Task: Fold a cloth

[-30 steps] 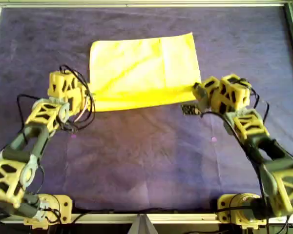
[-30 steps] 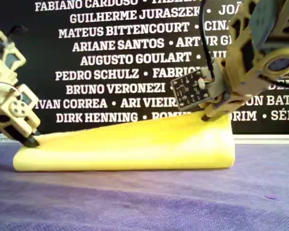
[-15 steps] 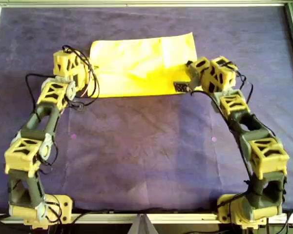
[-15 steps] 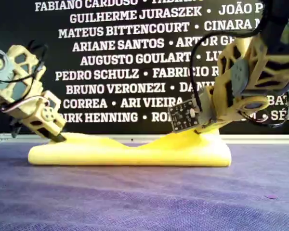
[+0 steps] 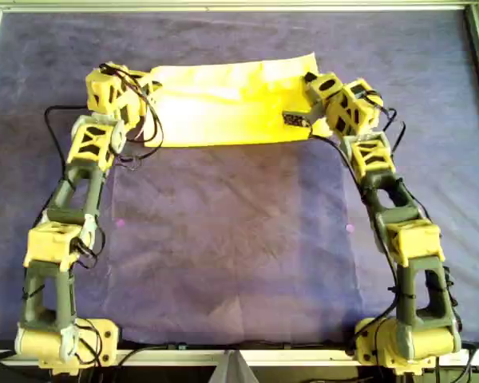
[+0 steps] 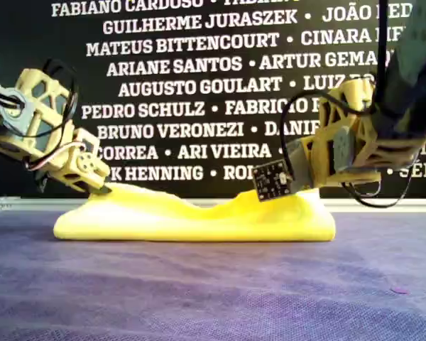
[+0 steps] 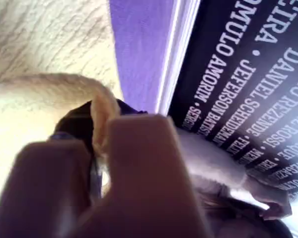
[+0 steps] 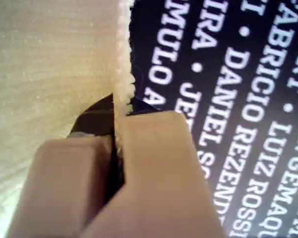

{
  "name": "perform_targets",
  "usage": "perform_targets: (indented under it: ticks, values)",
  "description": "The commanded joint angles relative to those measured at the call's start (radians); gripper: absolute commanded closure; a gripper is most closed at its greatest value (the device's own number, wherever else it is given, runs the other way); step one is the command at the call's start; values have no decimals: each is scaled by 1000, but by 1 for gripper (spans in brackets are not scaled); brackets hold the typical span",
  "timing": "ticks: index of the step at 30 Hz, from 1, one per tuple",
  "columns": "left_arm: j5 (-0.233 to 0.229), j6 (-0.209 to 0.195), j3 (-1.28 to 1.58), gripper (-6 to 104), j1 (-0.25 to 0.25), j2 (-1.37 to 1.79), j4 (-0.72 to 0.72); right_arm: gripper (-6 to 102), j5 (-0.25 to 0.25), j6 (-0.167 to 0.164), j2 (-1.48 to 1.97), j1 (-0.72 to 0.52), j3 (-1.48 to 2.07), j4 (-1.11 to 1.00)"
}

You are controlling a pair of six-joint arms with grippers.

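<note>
The yellow cloth (image 5: 223, 104) lies folded over itself as a long band on the purple sheet (image 5: 239, 239), near the table's far edge. My first gripper (image 5: 148, 86) is shut on the cloth's upper layer at the overhead view's left end. In the first wrist view the pinched edge (image 7: 102, 114) stands between the fingers of that gripper (image 7: 102, 136). My second gripper (image 5: 310, 84) is shut on the upper layer at the right end. In the second wrist view its fingers (image 8: 154, 148) clamp the fuzzy cloth edge (image 8: 123, 84). In the exterior view the cloth (image 6: 199, 217) sags low between both ends.
A white frame rail (image 5: 223, 6) borders the table just beyond the cloth. A black banner with white names (image 6: 199, 85) stands behind it. A small circuit board (image 6: 273, 180) hangs on the second gripper. The purple sheet stretches bare toward the arm bases (image 5: 72, 339).
Both grippers carried the cloth's near edge toward the far rail and lower. The visible yellow area shrank to a narrower band, and the raised fold flattened.
</note>
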Motion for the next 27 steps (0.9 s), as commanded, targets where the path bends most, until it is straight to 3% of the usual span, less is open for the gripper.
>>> perform_targets:
  ticks: [1, 9, 12, 17, 21, 27]
  values:
    - [0, 5, -138, 97, 25, -5, -26, 97, 5, -5, -34, -9, -206, -54]
    - [0, 5, -272, 95, 35, -115, -28, 93, 6, -6, -207, -12, -456, -54]
    - [0, 5, -307, 89, 37, -147, -28, 78, 5, -5, -241, -20, -491, -54]
    - [0, 5, -318, 63, 37, -160, -26, 56, 8, -6, -241, -29, -495, -54]
    - [2, 3, -318, 53, 37, -160, -26, 54, 8, -6, -229, -31, -495, -54]
    - [2, 3, -318, 52, 37, -158, -26, 52, 6, -6, -216, -31, -500, -54]
